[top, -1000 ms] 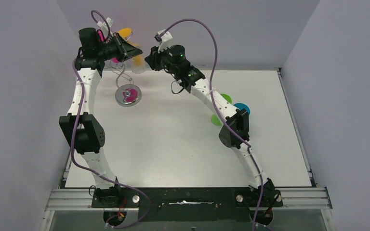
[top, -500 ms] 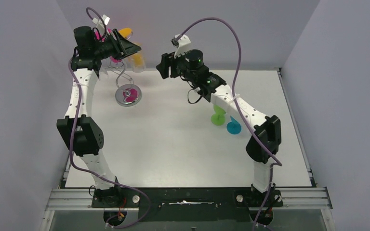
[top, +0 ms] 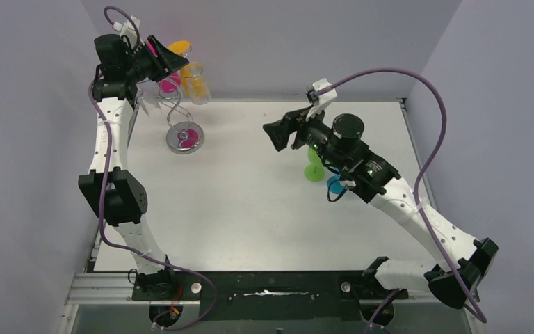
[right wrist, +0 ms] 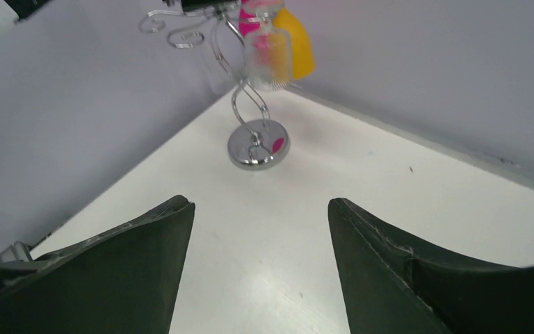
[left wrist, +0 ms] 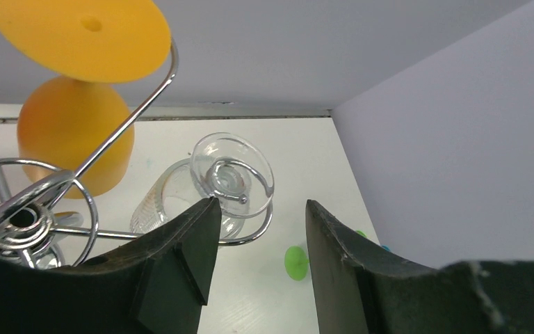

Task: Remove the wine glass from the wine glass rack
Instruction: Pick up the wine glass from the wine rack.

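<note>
Moved: right arm pulled away from the wine glass rack (top: 183, 118) to mid-table, its elbow swinging out to the near right; left arm shifted slightly left at the far-left corner.
Left gripper (left wrist: 263, 209): raised at the rack's scroll arms, jaws spread, nothing between them.
Right gripper (right wrist: 261, 205): jaws spread wide and empty, facing the rack from well apart.
Clear wine glass (left wrist: 233, 182): hung upside down in a wire loop of the rack, just beyond the left fingers (left wrist: 188, 257), not touched.
Other hung glasses: orange glass (left wrist: 69, 132) left of the clear one; pink glass (top: 169, 85) beside it.
Rack position: round base stood at the far left of the table (top: 250, 223), close to the back wall and left wall.
Open room: bare tabletop lay between rack base and right gripper.
Obstacles: green glass (top: 313, 172) and blue glass (top: 334, 185) stood under the right wrist.
Edges: right elbow hung past the near-right table edge, close to the right wall.
</note>
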